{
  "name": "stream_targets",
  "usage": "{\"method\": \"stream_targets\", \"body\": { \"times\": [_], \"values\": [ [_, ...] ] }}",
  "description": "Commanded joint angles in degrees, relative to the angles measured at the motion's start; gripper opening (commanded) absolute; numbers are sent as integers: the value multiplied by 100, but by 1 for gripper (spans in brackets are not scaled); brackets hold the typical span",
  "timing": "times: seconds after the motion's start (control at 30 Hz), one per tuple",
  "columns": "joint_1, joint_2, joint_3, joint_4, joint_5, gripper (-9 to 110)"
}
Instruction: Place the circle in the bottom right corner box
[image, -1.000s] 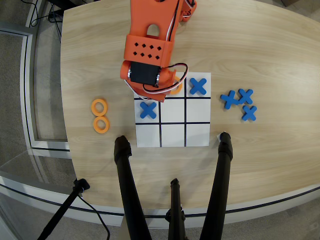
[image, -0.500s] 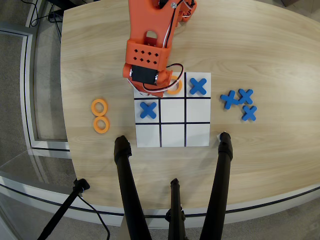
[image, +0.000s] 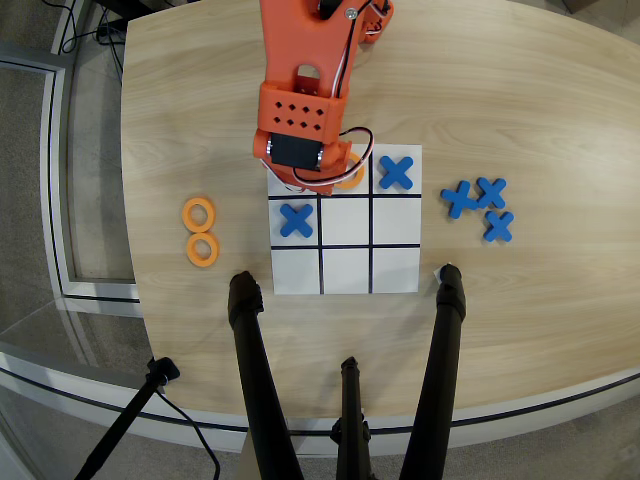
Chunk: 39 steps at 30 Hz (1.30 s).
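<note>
An orange ring (image: 352, 178) shows partly in the top middle cell of the white 3x3 board (image: 346, 270); the rest of it is under my orange arm. My gripper (image: 336, 180) hangs over the top left and top middle cells, right at that ring. The wrist body hides its jaws, so I cannot tell whether they hold the ring. The bottom right corner cell (image: 396, 270) is bare white. Two more orange rings (image: 198, 213) (image: 202, 250) lie on the table left of the board.
Blue X pieces lie in the top right cell (image: 396, 172) and the middle left cell (image: 296, 220). Three more blue X pieces (image: 478, 205) lie on the table right of the board. Black tripod legs (image: 250, 360) (image: 440, 350) stand at the board's near edge.
</note>
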Motion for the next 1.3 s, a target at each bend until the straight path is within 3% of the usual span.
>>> {"method": "stream_targets", "body": {
  "times": [0.0,0.67,1.07,1.27],
  "values": [
    [-9,9,18,-35,53,0],
    [18,-88,-255,-123,105,0],
    [167,105,-527,-26,79,9],
    [352,817,-1002,615,-290,10]
  ]
}}
